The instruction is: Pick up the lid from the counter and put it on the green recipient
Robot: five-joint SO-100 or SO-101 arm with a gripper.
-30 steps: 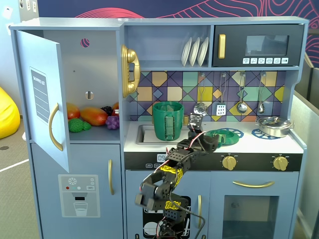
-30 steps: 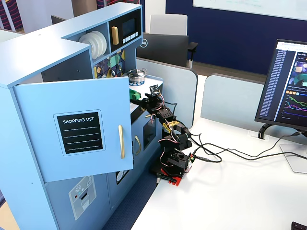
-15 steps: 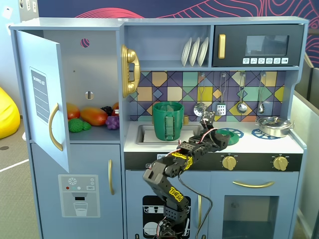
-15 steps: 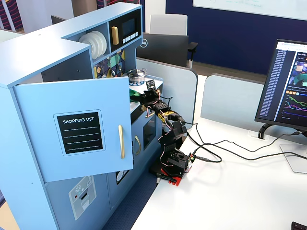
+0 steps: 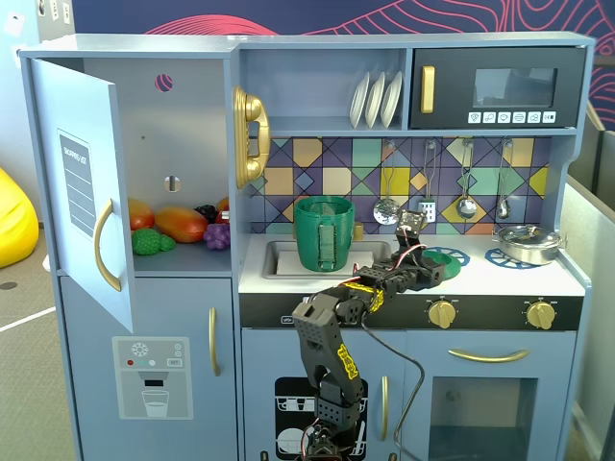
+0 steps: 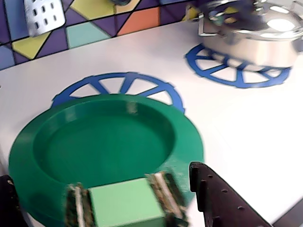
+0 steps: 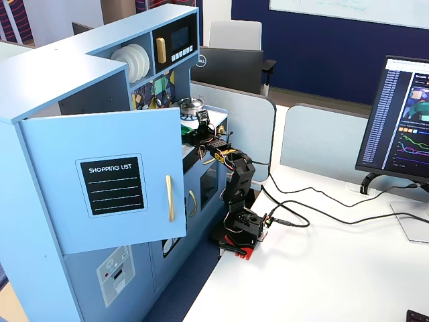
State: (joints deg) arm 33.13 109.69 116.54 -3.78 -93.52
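Fingers (image 6: 142, 208) over lid (image 6: 106, 142) — seemingly inverted, wrist-view only.

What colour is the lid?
Green; the lid shows best in the wrist view.

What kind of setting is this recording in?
Probably an office, with a toy play kitchen as the workspace: a computer monitor on a white desk, an office chair behind partitions.

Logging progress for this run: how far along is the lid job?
Early. Done: the claw has reached the lid, which lies on the counter over a blue burner ring. In hand: closing in; a grip isn't clear. Left: lift it and set it on the green recipient, standing uncovered.
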